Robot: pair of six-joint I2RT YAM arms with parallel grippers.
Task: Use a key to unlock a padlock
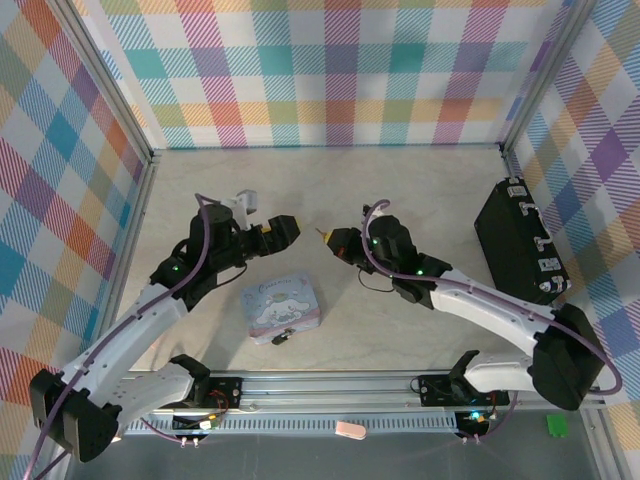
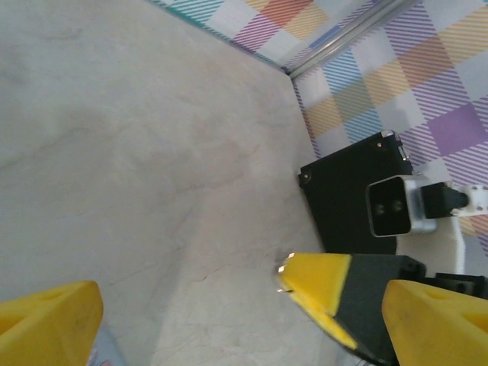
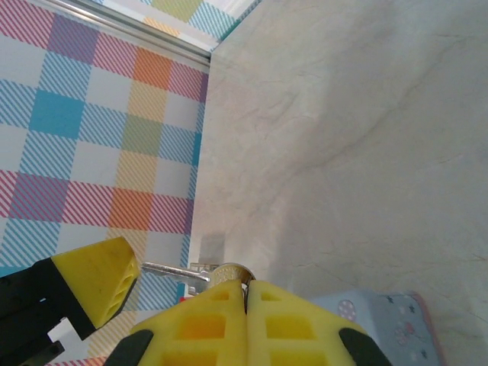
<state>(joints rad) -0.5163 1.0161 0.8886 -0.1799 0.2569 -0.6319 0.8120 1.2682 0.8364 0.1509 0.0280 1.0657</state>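
A pastel-blue cartoon tin (image 1: 281,309) lies on the pale desk (image 1: 400,180); a black case (image 1: 520,243) sits by the right checked wall (image 1: 585,120).

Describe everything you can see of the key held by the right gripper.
The key is a slim, silvery metal piece with a brass-toned bit at its held end. The shut yellow fingertips of the right gripper pinch it, and it sticks out sideways past them, in the air above the table. Its free tip points at a yellow finger of the left gripper; contact cannot be told.
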